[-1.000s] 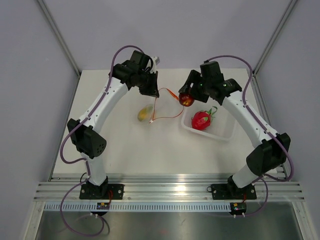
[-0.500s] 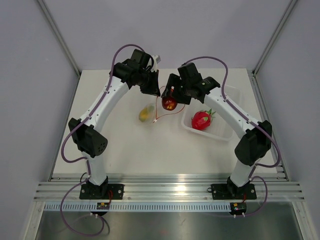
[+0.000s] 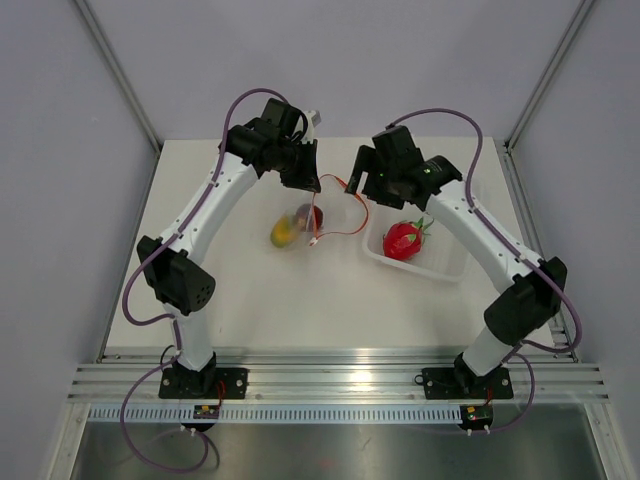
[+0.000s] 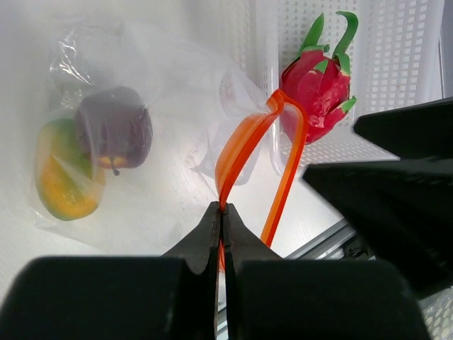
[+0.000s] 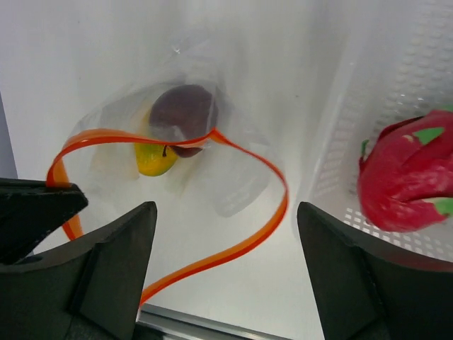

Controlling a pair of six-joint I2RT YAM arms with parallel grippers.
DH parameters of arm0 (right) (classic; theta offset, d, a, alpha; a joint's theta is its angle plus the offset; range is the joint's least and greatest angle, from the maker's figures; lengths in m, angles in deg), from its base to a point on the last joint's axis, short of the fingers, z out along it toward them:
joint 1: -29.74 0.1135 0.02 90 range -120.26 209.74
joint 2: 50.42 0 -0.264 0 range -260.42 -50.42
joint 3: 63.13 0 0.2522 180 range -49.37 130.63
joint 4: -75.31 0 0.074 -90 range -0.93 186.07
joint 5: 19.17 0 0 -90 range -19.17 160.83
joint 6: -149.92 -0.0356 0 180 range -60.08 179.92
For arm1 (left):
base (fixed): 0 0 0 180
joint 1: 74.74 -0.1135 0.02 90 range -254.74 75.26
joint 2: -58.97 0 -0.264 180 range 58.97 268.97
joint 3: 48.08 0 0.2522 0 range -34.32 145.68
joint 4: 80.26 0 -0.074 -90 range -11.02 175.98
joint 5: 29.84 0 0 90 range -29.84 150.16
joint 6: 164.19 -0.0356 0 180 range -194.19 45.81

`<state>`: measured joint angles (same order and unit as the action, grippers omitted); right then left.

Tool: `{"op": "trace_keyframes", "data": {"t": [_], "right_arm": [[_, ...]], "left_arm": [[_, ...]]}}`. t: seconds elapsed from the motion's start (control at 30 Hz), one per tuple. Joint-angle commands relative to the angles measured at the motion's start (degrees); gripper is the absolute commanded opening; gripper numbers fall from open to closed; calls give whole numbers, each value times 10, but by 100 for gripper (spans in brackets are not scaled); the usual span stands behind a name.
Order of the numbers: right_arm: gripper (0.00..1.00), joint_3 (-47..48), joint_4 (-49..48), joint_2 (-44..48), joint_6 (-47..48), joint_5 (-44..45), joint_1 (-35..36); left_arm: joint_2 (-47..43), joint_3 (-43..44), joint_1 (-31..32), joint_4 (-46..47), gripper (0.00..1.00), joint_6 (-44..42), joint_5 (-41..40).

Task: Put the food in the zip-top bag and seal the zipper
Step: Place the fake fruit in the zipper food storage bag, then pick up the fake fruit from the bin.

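**Two fruits in the bag**

The bag [image 3: 296, 226] is lying mid-table, holding the dark red fruit [image 4: 115, 126] and the yellow fruit [image 4: 64, 184]. The left gripper [image 4: 221, 212] is pinching its zipper [image 4: 244, 142], apparently unsealed. The right gripper [image 5: 223, 227] is hovering spread and empty. The pink fruit [image 4: 315, 85] is sitting in the tray [image 4: 396, 42] at the bag's 3 o'clock.

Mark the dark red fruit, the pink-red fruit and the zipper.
dark red fruit [image 4: 113, 127]: left wrist view, middle of its skin
pink-red fruit [image 4: 315, 88]: left wrist view, middle of its body
zipper [image 4: 241, 145]: left wrist view, its broad raised stretch

top view looks down from above; both wrist views sit close, sharing the zip-top bag [image 4: 173, 120].
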<state>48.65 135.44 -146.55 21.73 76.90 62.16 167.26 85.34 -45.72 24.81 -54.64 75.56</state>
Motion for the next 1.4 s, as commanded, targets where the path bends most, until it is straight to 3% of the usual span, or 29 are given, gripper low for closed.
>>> {"op": "trace_keyframes", "data": {"t": [0.0, 0.2, 0.37, 0.53, 0.83, 1.17, 1.37], "right_arm": [[87, -48, 32, 56, -13, 55, -43], [99, -170, 33, 85, -50, 16, -156], [99, -205, 29, 47, -22, -44, -175], [100, -254, -39, 31, -36, -73, -178], [99, -245, -69, -36, -51, -72, -191], [99, -250, -75, 52, -14, -18, -226], [99, -228, -81, 17, 8, -40, -287]], "left_arm": [[2, 17, 3, 18, 0, 6, 6], [-4, 1, 3, 23, 0, 8, 2], [-7, -6, 3, 24, 0, 5, 5], [-11, -11, 3, 26, 0, 5, 3], [-12, -12, 12, 33, 0, 14, 5], [-21, -21, 19, 37, 0, 14, 2], [-18, -14, 20, 30, 0, 13, -5]]}}
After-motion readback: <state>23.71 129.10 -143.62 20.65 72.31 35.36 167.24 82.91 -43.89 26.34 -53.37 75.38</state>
